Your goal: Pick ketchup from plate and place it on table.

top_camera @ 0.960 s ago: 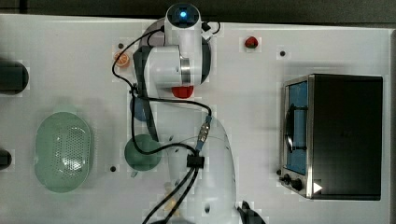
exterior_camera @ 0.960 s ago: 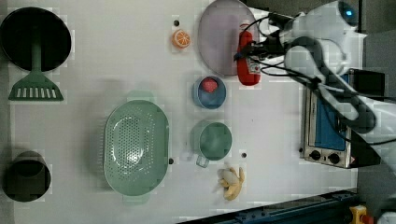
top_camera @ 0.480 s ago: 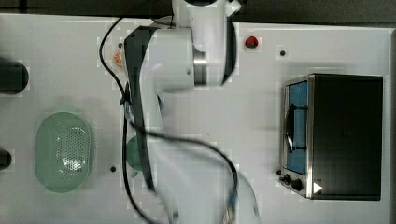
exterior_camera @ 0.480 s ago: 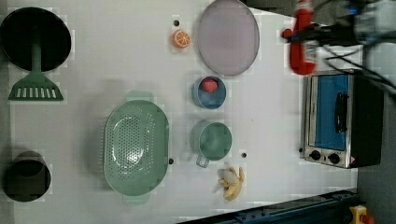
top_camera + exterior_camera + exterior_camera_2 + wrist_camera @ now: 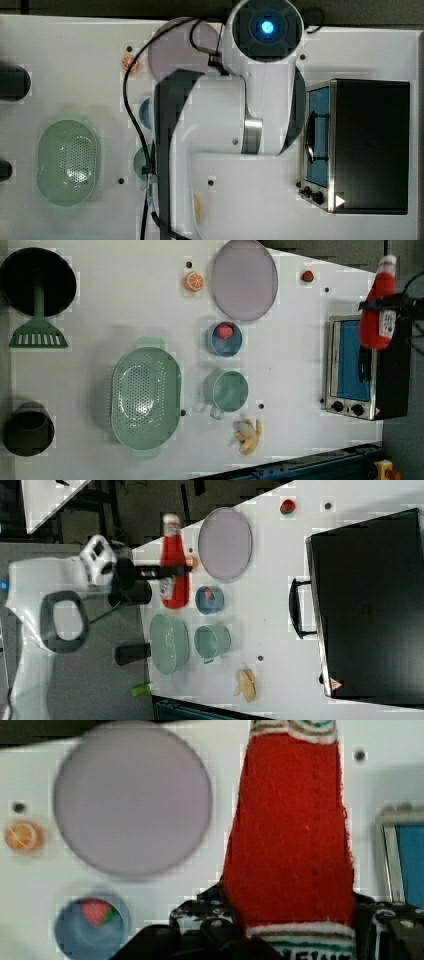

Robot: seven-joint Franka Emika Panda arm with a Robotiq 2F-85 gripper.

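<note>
The red ketchup bottle (image 5: 378, 310) with its whitish cap hangs high above the white table (image 5: 125, 300), held across its middle by my gripper (image 5: 386, 302), which is shut on it. In the left view it shows in front of the oven's top edge. In the right view the ketchup (image 5: 175, 565) sits in the gripper (image 5: 174, 571), beside the plate (image 5: 225, 544). The pale lilac-grey plate (image 5: 244, 279) lies bare. In the wrist view the ketchup (image 5: 290, 835) rises from the gripper (image 5: 295, 920), with the plate (image 5: 132, 797) far below. In the top view the arm covers part of the plate (image 5: 170, 50).
A toaster oven (image 5: 367, 370) stands at the left view's right. A blue dish (image 5: 224, 338) with a red fruit, a green mug (image 5: 227, 390), a green colander (image 5: 146, 397), a banana (image 5: 247, 432), an orange slice (image 5: 194, 281) and a small red fruit (image 5: 307, 276) lie around.
The ketchup left the plate's edge in my shut gripper, rose high and travelled toward the left view's right. The plate now lies bare.
</note>
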